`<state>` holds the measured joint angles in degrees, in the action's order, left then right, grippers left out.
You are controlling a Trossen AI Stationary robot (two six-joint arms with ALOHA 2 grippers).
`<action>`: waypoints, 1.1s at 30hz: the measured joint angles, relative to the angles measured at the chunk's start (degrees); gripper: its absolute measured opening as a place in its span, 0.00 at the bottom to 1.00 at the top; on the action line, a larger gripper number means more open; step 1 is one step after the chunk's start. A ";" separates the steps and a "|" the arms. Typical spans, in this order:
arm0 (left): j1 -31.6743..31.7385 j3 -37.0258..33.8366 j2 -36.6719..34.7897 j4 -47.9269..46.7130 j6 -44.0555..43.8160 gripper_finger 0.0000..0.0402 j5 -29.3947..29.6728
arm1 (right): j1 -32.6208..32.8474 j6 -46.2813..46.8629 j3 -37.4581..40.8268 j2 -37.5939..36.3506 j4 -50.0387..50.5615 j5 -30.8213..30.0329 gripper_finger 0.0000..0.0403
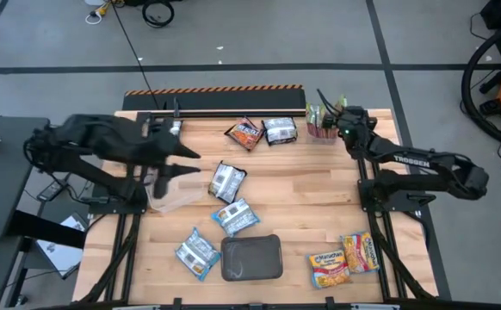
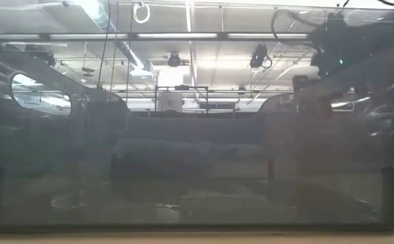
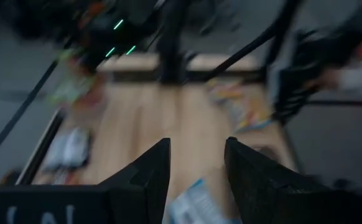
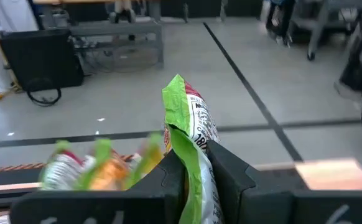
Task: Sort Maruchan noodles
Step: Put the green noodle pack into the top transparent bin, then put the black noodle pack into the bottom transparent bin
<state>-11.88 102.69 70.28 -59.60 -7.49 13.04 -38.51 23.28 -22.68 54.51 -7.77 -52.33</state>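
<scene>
My right gripper (image 1: 335,117) is at the table's far right corner, shut on a green Maruchan packet (image 4: 190,140). More green packets (image 1: 321,123) lie beside it, blurred in the right wrist view (image 4: 94,165). My left gripper (image 1: 190,164) hovers open and empty over the left half of the table, just left of a blue-white packet (image 1: 226,181); its own view shows both fingers apart (image 3: 196,168). Two more blue-white packets (image 1: 235,215) (image 1: 197,252), a dark red-brown one (image 1: 244,133), a silver one (image 1: 280,130) and two yellow-orange ones (image 1: 330,269) (image 1: 362,252) lie flat on the wood. My right gripper pinches the green packet between its two fingers (image 4: 231,171), which close on its flat faces. The packet stands edge-on, and its crimped end (image 4: 178,90) sticks out past the fingertips. Whether its other end rests on the table does not show.
A dark grey tray (image 1: 252,257) sits near the table's near edge. A clear plastic tub (image 1: 175,198) lies under the left arm. The low view is filled by a dark translucent wall (image 2: 197,156). A black-and-orange striped bar (image 1: 216,89) runs along the far edge.
</scene>
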 joint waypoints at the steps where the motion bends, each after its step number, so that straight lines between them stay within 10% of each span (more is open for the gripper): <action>1: 0.65 0.00 0.94 -1.83 -1.23 0.39 0.85 | -0.68 1.82 0.96 0.14 -0.31 0.65 0.14; 11: 6.08 -0.04 9.25 -25.48 -15.52 0.39 1.45 | -1.57 -0.14 1.65 -0.56 -0.74 6.34 0.27; 25: 17.94 0.02 14.45 -19.17 -18.38 0.41 -5.81 | 3.38 -8.81 -7.98 -5.70 2.68 16.69 0.52; 33: 27.25 0.02 29.74 -14.57 -1.67 0.42 -16.78 | 16.76 -11.67 -11.73 -7.33 3.73 30.43 0.52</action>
<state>15.36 102.71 100.02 -74.17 -9.16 -3.74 -21.75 11.61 -34.41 47.18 -4.04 -21.90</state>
